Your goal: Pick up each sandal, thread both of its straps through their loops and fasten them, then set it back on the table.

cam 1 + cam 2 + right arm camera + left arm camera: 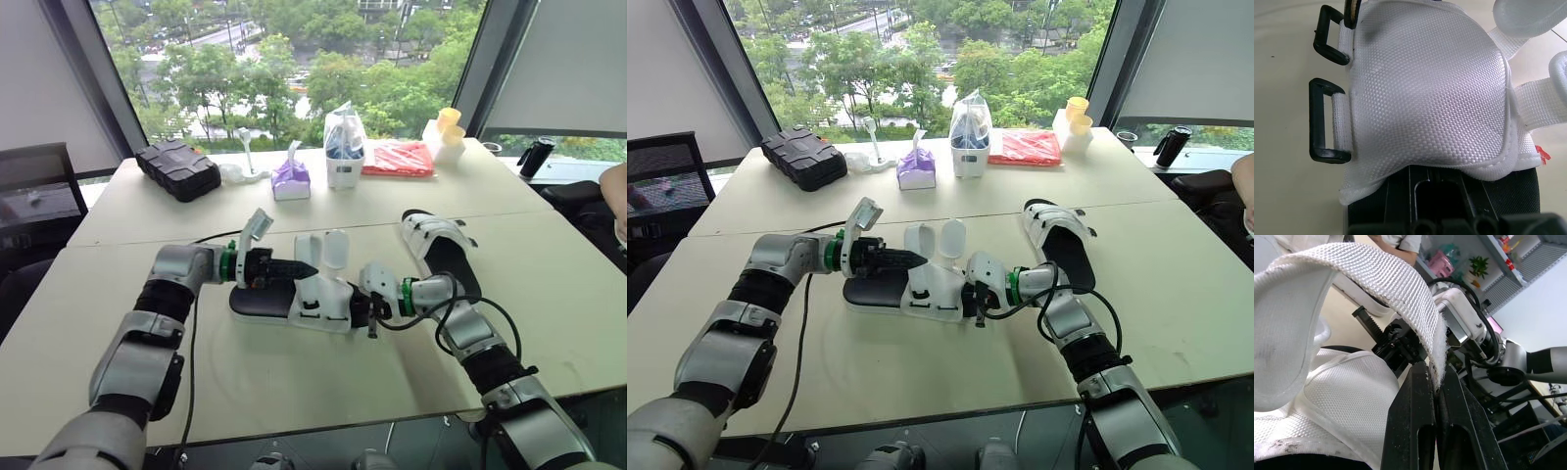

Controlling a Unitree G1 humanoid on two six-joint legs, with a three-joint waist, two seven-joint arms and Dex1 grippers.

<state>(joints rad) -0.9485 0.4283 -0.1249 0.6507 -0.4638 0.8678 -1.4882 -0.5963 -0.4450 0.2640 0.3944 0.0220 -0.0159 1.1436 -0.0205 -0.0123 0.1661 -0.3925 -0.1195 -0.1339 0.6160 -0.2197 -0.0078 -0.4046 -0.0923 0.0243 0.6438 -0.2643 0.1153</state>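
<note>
Left wrist view alone showed us the left gripper (1434,373) pinched tight on a white webbing strap (1400,289). Right wrist view alone showed two black loops (1327,122) beside the mesh upper (1425,98), which covered the right gripper (371,305), so we could not tell its grip. Near sandal (294,299) lay on the table (294,392) between both grippers, long axis left-to-right, toe end unclear. Second sandal (441,250) lay beyond it, far end leaning left.
</note>
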